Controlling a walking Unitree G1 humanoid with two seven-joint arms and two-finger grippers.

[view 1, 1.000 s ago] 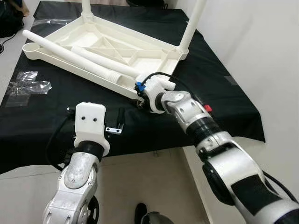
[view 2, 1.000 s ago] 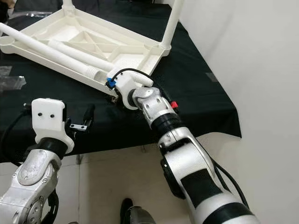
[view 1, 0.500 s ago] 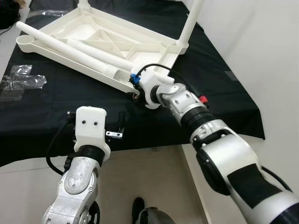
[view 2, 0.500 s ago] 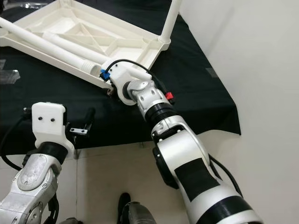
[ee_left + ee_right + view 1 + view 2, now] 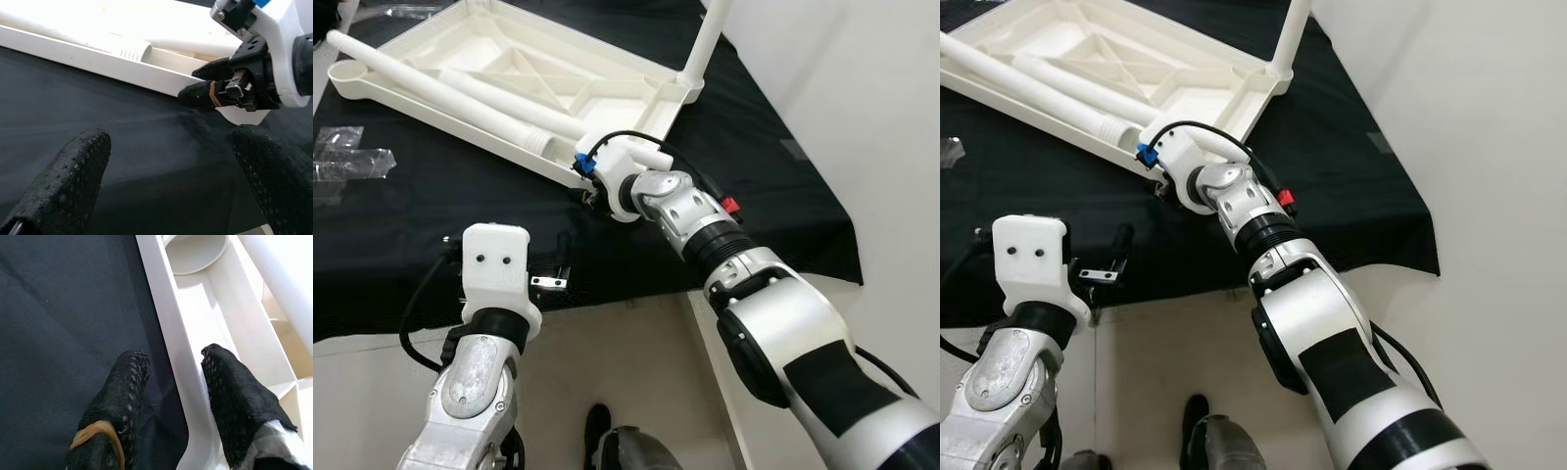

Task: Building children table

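The white plastic tabletop (image 5: 651,98) lies upside down on a black cloth (image 5: 431,215). One leg (image 5: 705,39) stands upright in its far right corner. Two loose legs (image 5: 440,88) lie along the tabletop's underside. My right gripper (image 5: 592,196) is at the near corner, open, with the rim (image 5: 166,333) between its fingers: one finger over the cloth, the other inside the tabletop. My left gripper (image 5: 171,139) hovers open over the cloth close to the front edge, holding nothing and pointing towards the right gripper.
Crumpled clear plastic wrap (image 5: 347,162) lies on the cloth at the left. A white wall (image 5: 862,98) runs close along the right side. The cloth's front edge (image 5: 607,304) drops to a pale floor, where a dark object (image 5: 597,426) sits.
The whole picture has shifted, so the camera moved. My right gripper stays at the tabletop's near corner, and my left gripper holds its place over the cloth.
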